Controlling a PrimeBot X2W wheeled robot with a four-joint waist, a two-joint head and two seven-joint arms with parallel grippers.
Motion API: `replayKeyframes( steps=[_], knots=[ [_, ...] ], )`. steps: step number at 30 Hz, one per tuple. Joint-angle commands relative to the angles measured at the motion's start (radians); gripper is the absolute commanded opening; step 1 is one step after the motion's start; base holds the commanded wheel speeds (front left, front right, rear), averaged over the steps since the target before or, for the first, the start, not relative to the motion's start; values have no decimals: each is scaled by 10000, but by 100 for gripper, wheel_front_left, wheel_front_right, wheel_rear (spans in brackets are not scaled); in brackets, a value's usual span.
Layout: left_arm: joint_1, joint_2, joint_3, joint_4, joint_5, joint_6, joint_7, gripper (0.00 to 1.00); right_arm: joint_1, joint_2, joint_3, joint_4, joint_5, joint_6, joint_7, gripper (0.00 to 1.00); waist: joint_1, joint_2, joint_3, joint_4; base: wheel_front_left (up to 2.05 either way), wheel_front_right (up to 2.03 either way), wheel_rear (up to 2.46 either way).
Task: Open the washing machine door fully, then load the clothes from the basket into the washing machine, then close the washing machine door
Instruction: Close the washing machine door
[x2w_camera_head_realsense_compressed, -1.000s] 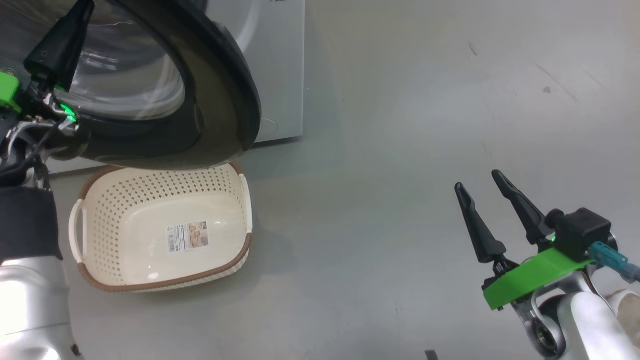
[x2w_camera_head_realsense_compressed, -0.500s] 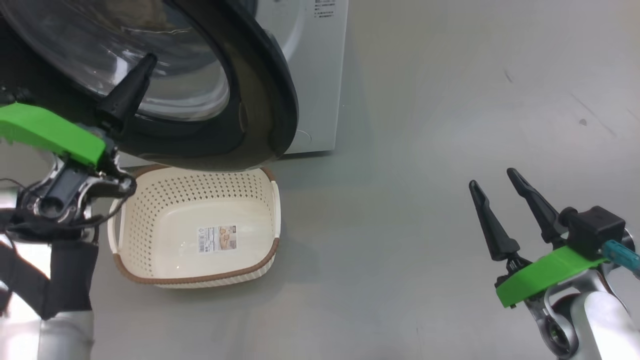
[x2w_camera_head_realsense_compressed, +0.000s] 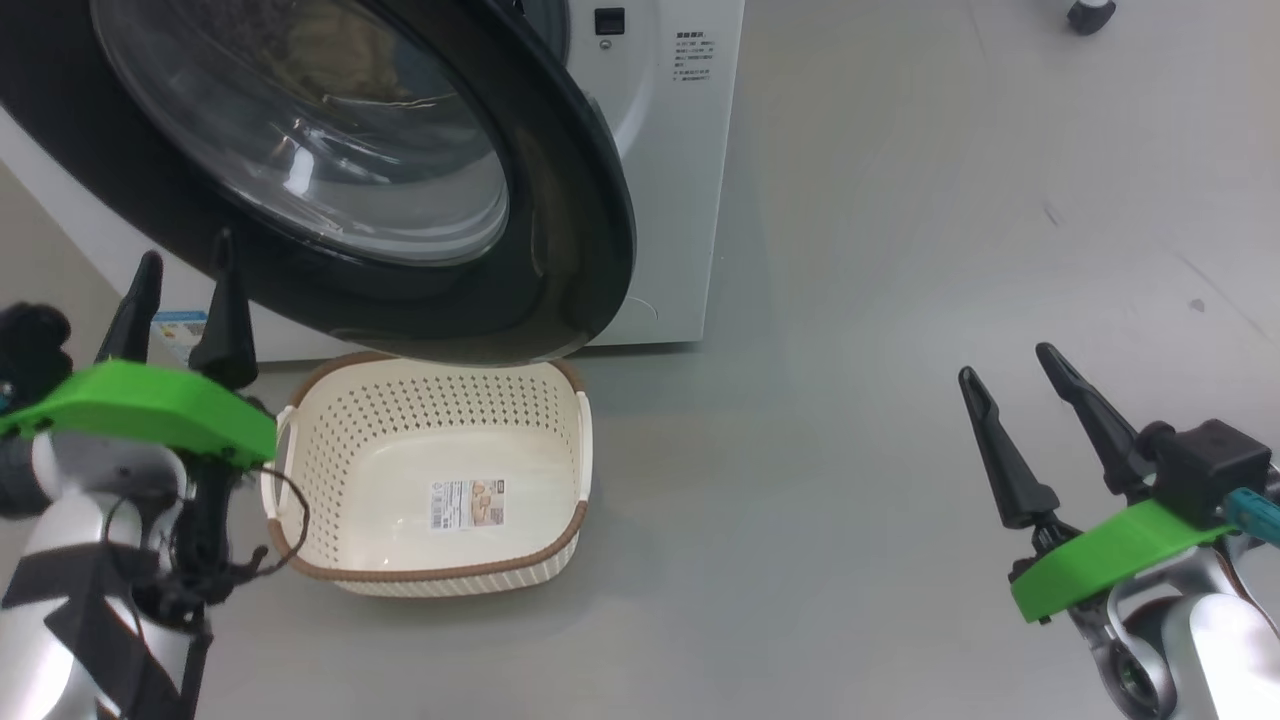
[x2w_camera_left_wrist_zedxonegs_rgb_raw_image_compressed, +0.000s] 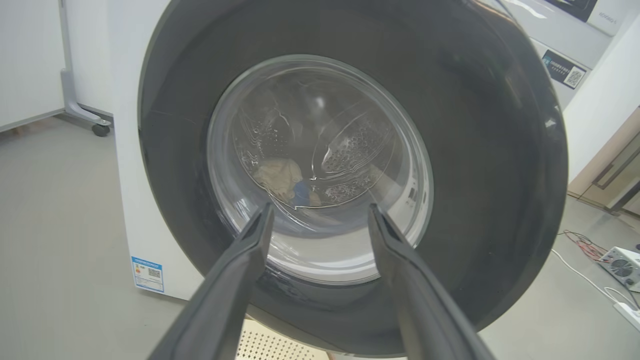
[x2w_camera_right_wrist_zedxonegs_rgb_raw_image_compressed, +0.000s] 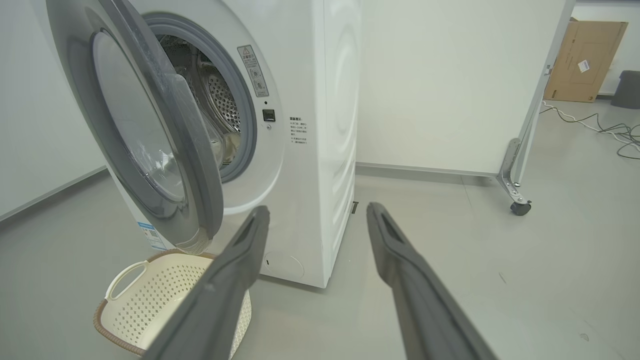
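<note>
Black-rimmed door (x2w_camera_head_realsense_compressed: 575, 230), ajar at upper left over the empty basket (x2w_camera_head_realsense_compressed: 330, 572), stands just ahead of the left gripper (x2w_camera_head_realsense_compressed: 187, 255), whose spread fingers hold nothing; the right gripper (x2w_camera_head_realsense_compressed: 1007, 362), equally spread and empty, sits far off at lower right.

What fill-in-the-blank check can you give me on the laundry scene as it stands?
1. The basket holds no garments, only a paper ____ on its base.
2. The clothes lie inside the washing machine, in its steel ____, seen through the glass of the washing machine door.
3. The left gripper and the right gripper both stand ____, holding nothing.

Missing words: label; drum; open
</note>
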Motion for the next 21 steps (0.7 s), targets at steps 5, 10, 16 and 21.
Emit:
replayKeyframes(
  steps=[5, 10, 16, 21],
  knots=[
    [1258, 490, -40, -731, 1666, 875, -1435, 100, -103, -313, -92, -420, -153, -23, 142, 100, 1, 0, -221, 144, 0, 0, 0],
    [2508, 372, -498, -968, 2454, 1267, -2228, 100, 2, -340, -189, -447, -216, -23, 210, 100, 1, 0, -429, 249, 0, 0, 0],
    [3492, 283, -868, -1128, 3018, 1650, -2699, 100, 276, -297, -200, -472, -244, -23, 292, 100, 1, 0, -666, 302, 0, 0, 0],
    [4056, 166, -1054, -1264, 3175, 1749, -2997, 100, 551, -195, -273, -560, -268, -23, 366, 100, 1, 0, -746, 300, 0, 0, 0]
  ],
)
